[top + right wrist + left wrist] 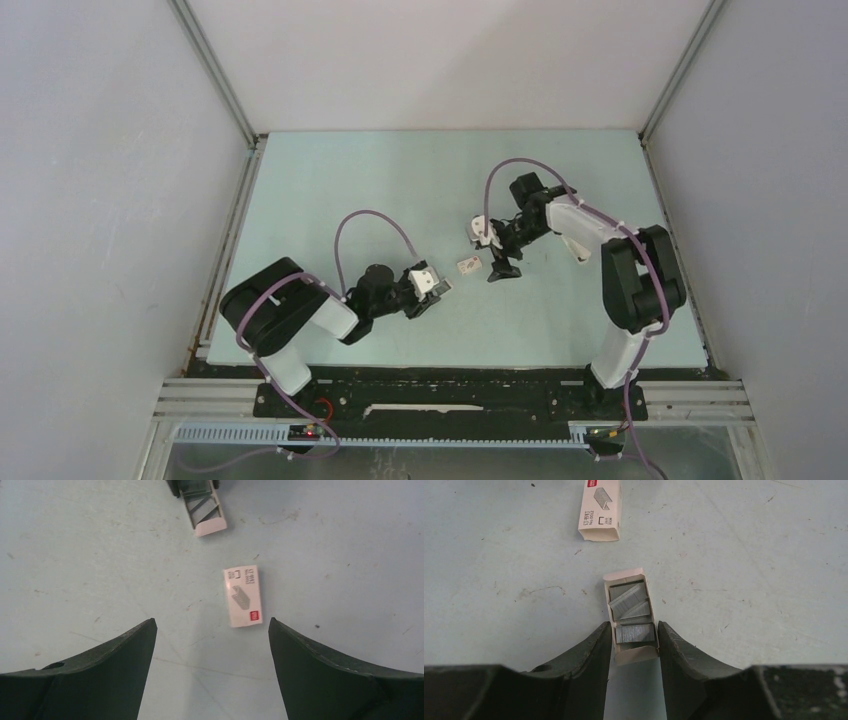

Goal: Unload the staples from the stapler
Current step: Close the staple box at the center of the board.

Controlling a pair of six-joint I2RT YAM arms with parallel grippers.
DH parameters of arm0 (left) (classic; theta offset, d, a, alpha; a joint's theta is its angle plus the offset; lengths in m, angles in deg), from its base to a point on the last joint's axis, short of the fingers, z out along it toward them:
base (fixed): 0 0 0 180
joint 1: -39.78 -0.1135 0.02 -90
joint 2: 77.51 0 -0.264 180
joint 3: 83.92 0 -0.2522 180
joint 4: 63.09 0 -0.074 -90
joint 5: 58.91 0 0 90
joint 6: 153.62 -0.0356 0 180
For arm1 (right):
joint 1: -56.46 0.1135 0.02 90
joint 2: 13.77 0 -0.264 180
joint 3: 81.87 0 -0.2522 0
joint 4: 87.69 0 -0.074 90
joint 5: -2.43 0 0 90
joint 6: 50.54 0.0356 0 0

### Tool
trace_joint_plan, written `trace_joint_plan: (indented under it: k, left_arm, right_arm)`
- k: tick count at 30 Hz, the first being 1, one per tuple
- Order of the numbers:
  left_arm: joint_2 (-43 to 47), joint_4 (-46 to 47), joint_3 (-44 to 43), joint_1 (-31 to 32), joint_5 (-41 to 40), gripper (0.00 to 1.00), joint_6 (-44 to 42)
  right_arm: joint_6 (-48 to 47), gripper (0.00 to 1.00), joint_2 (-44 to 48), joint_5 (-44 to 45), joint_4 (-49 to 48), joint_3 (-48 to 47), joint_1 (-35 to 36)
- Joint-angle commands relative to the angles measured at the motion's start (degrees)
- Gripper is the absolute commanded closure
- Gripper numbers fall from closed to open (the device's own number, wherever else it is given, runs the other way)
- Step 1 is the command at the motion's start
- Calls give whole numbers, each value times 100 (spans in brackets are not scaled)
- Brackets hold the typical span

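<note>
1. My left pincer (634, 631) had its two fingers (600, 645) pressed against the long sides of a small open cardboard tray (624, 575). I read that as closed on the tray's near end.
2. The staples (628, 600) lay inside that tray as grey strips. One lay square at the near end, right between the fingers, and the others sat askew further out.
3. Gripping by the side walls made sense to me: the top was left open and nothing pressed on the strips themselves.
4. The tray looked level, on or just above the desk (749, 555). That would keep the loose strips from sliding out.
5. My right pincer (212, 622) hung wide open with nothing between its jaws.
6. It was aimed down at the white-and-red box (243, 596), which lay flat just beyond its tips, between the two arms.
7. From the right wrist, the tray showed at the far edge, well apart from that box.
8. I could not pick out a stapler for certain in any view, so I judged the staples were already out of it and being put away.
9. The risk I saw was squeezing too hard, which could buckle the thin tray walls.
</note>
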Motion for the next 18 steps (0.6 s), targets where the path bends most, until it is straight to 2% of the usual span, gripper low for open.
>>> trace_joint_plan:
  k: [1, 8, 18]
  left_arm:
    - [-150, -301, -104, 69, -32, 56, -122]
    - [-199, -295, -127, 63, -101, 56, -87]
    - [-323, -30, -66, 71, -144, 56, 38]
  right_arm:
    - [-124, 10, -399, 132, -102, -662, 129]
    - [31, 13, -959, 472, -110, -1143, 297]
    - [140, 20, -1245, 880, -202, -1240, 546]
